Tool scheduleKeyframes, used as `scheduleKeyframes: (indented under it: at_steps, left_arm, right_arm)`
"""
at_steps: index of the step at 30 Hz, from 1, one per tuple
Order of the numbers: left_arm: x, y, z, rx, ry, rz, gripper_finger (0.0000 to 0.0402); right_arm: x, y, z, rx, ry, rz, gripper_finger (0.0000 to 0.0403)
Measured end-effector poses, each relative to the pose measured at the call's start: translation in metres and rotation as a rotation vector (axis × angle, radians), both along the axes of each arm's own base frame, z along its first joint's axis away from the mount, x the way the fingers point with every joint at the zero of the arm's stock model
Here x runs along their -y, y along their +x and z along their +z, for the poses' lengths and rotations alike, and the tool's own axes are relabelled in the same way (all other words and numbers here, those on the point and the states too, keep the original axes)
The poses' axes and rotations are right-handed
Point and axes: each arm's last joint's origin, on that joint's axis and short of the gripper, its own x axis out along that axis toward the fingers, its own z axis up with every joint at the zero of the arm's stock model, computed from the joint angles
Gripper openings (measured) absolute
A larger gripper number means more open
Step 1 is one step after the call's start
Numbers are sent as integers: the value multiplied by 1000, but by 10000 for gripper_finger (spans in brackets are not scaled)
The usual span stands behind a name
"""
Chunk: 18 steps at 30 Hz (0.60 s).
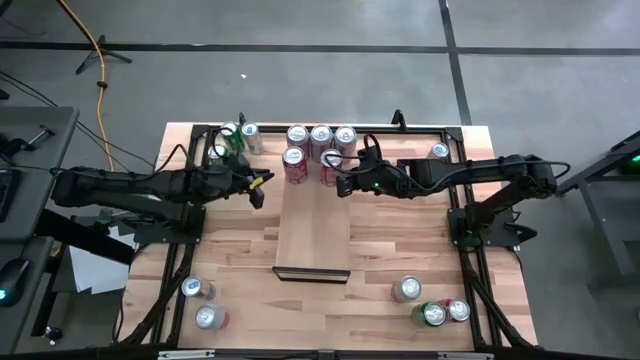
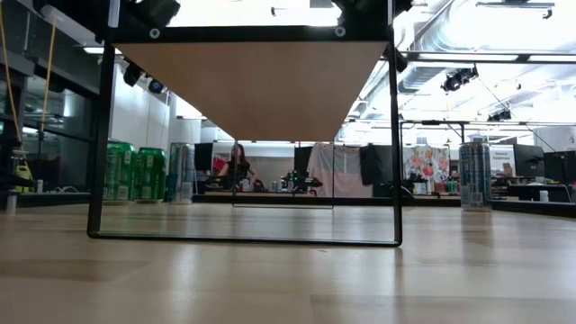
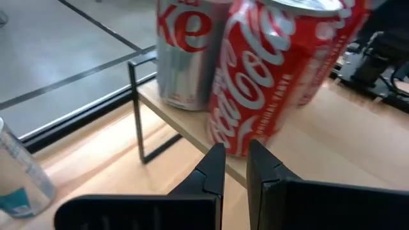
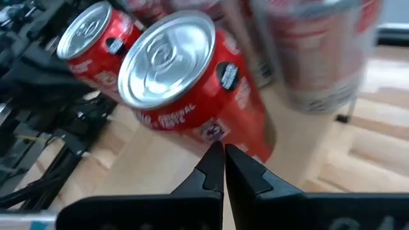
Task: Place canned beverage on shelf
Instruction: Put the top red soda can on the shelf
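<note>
Five red cans (image 1: 318, 150) stand at the far end of the shelf (image 1: 312, 235), three in a back row and two in front of them; most of the board is bare, so the task looks partly done, with many cans left on the worktop (image 1: 250, 255): a cluster at the far left corner (image 1: 232, 140), two at the near left (image 1: 200, 303), three at the near right (image 1: 430, 303) and one at the far right (image 1: 438, 151); the left claw (image 1: 256, 190) hangs just left of the shelf, fingers nearly together and holding nothing; the right claw (image 1: 341, 187) hovers over the shelf beside the front cans, shut and empty too; the left wrist view shows a red can (image 3: 275, 70) and a silver one (image 3: 185, 51) at the shelf's edge on its dark frame, detail the high view lacks; the right wrist view looks down on a can top (image 4: 167, 57); the low view shows only the shelf's underside (image 2: 252, 85) and green and silver cans (image 2: 135, 171) beyond.
</note>
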Motion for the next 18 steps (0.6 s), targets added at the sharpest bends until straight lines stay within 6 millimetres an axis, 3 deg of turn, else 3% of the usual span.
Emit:
scheduleKeyframes:
  at_steps: [8, 12, 18]
  left_arm:
    - [-17, -1, 3, 2, 17, -7, 0]
    - [-21, 0, 2, 21, -11, -45, 0]
    - [-22, 4, -13, -28, -42, -79, 0]
  right_arm:
    - [-2, 15, -11, 18, 18, 35, 0]
    - [-3, 7, -6, -6, 19, 44, 0]
    - [-2, -6, 3, -50, -16, -2, 0]
